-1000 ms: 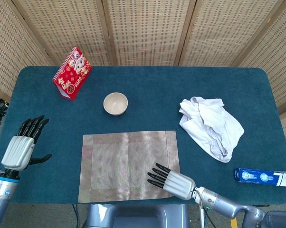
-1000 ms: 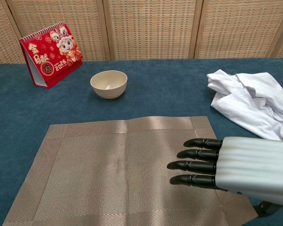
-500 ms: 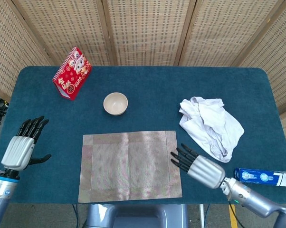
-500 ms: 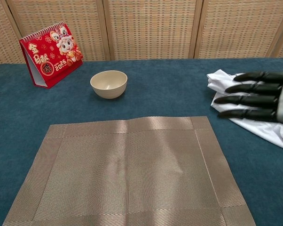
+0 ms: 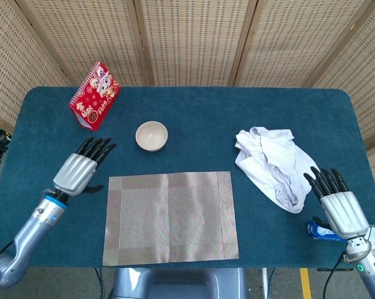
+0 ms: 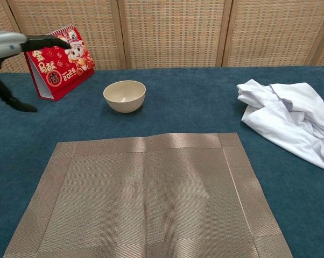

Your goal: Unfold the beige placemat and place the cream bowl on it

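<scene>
A red desk calendar [image 5: 94, 95] printed with a cartoon lion and "2026" stands at the far left of the blue tablecloth [image 5: 200, 109]. A crumpled white cloth [image 5: 277, 165] lies to the right. A blue toothpaste box [image 5: 362, 234] rests near the right front edge. Woven wicker screens [image 5: 194, 37] stand behind.

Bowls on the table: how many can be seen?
1. The cream bowl stands on the blue table, beyond the unfolded beige placemat and right of the red calendar. Nothing suggests another is hidden.
</scene>
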You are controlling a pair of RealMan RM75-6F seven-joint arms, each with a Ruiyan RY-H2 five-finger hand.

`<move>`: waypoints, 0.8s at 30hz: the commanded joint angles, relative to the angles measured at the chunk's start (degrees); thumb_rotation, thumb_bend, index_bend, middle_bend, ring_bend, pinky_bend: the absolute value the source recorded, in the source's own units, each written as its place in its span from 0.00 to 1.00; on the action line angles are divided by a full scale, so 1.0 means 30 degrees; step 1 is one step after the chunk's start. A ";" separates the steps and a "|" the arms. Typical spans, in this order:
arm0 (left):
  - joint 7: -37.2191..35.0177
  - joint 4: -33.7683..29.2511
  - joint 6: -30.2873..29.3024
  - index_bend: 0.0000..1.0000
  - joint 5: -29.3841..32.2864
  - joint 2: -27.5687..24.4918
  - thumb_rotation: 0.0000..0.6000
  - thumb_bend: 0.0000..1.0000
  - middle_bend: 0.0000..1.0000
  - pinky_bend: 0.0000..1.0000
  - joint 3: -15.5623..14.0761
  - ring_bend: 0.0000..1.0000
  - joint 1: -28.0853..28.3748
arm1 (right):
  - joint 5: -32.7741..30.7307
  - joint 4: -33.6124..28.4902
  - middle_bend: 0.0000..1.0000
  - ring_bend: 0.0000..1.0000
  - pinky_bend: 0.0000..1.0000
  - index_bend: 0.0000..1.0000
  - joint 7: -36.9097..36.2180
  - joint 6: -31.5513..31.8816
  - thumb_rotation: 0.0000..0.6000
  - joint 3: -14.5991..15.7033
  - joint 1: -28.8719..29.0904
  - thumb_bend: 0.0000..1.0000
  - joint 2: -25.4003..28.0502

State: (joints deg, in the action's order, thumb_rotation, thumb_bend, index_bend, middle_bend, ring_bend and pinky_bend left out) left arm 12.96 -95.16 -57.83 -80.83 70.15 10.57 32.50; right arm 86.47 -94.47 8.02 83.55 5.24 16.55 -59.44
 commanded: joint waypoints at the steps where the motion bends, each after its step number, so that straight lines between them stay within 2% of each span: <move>1: 0.0294 0.1387 0.1917 0.00 0.0893 0.1407 1.00 0.00 0.00 0.00 0.1034 0.00 0.2026 | -0.0635 -0.0422 0.00 0.00 0.00 0.00 -0.0888 0.0919 1.00 -0.0523 -0.0973 0.00 -0.0628; 8: 0.1833 0.3900 0.4187 0.00 0.3452 0.3663 1.00 0.00 0.00 0.00 0.2019 0.00 0.4751 | -0.1061 -0.0143 0.00 0.00 0.00 0.00 -0.0927 0.2273 1.00 -0.1324 -0.2072 0.00 -0.1792; 13: 0.2999 0.6015 0.5366 0.00 0.5622 0.5090 1.00 0.00 0.00 0.00 0.2120 0.00 0.6123 | -0.1472 0.0446 0.00 0.00 0.00 0.00 -0.1718 0.2403 1.00 -0.1870 -0.2416 0.00 -0.2205; 15: 0.3360 0.6937 0.5569 0.02 0.6363 0.5620 1.00 0.04 0.00 0.00 0.2070 0.00 0.6464 | -0.1598 0.0764 0.00 0.00 0.00 0.00 -0.1994 0.2255 1.00 -0.2018 -0.2448 0.00 -0.2316; 21: 0.4009 1.0192 0.6100 0.21 0.8424 0.7687 1.00 0.09 0.00 0.00 0.1979 0.00 0.7479 | -0.1588 0.1928 0.00 0.00 0.00 0.00 -0.3054 0.1590 1.00 -0.2355 -0.2360 0.00 -0.2520; 24: 0.3952 1.1890 0.6531 0.28 0.8920 0.8810 1.00 0.20 0.00 0.00 0.1920 0.00 0.8012 | -0.1568 0.2146 0.00 0.00 0.00 0.00 -0.3386 0.1469 1.00 -0.2500 -0.2393 0.00 -0.2521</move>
State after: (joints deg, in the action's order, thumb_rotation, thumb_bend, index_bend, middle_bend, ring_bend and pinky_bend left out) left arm 24.57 -63.57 -39.67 -56.00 93.37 16.46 54.69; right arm 81.74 -88.25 -1.74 88.17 -2.05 9.41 -66.97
